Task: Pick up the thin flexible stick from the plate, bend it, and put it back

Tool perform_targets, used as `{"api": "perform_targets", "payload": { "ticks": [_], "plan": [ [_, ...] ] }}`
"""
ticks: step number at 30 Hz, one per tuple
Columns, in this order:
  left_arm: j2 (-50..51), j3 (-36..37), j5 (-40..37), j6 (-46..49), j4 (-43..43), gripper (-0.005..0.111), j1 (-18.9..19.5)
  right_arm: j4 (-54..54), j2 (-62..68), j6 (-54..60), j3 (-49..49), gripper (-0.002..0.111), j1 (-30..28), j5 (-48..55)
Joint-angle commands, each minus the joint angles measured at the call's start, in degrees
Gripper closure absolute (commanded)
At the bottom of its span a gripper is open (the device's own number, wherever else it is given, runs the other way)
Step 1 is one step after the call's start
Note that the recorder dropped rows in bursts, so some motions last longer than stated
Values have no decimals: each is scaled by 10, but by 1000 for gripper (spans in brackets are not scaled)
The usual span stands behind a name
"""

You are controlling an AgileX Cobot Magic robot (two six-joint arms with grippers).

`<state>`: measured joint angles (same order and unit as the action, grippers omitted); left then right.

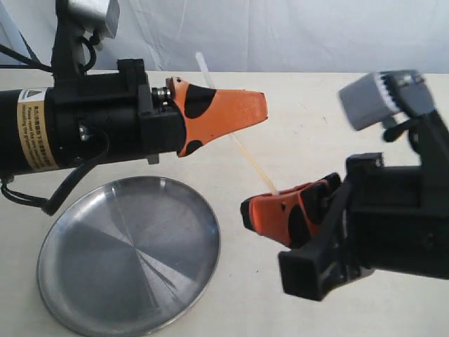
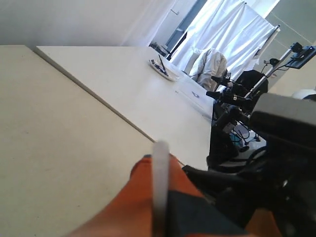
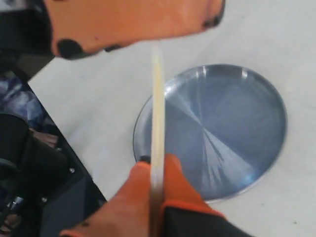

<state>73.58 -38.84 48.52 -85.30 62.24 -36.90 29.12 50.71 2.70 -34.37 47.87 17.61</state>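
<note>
Above the table (image 1: 309,105), exterior view: both orange grippers are off the surface and share the stick (image 1: 249,158). The left gripper (image 1: 249,109) is clamped on its upper part, with a short end poking out behind. The right gripper (image 1: 270,209) is pinched on its lower end. The stick runs near straight on a slant between them. The plate (image 1: 84,281) sits on the table below the left arm, with nothing on it.

Left wrist view: the stick (image 2: 160,187) is blurred, rising from between the closed orange fingers (image 2: 140,197).

Right wrist view: the stick (image 3: 157,113) runs from the right gripper (image 3: 153,197) to the left gripper (image 3: 133,19) — both closed on it. The plate (image 3: 222,133) lies beneath, well apart from the stick.
</note>
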Motion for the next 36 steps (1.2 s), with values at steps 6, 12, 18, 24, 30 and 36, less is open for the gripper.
{"api": "perform_targets", "payload": {
  "ticks": [6,12,18,24,30,36],
  "plan": [
    [1,1,-19,29,29,106,-4,20,-47,4,-3,108,-4,-31],
    [1,1,92,29,-30,104,-4,10,-7,4,-3,108,-4,-89],
    [1,1,120,25,-32,86,-4,10,16,4,-3,108,-4,-162],
    [2,1,111,20,-35,92,-4,10,43,4,-3,108,-4,-171],
    [2,1,100,52,-21,106,-4,15,57,3,-3,108,-4,-197],
    [2,1,2,46,65,106,-4,25,36,1,-44,108,-4,-135]
  ]
}}
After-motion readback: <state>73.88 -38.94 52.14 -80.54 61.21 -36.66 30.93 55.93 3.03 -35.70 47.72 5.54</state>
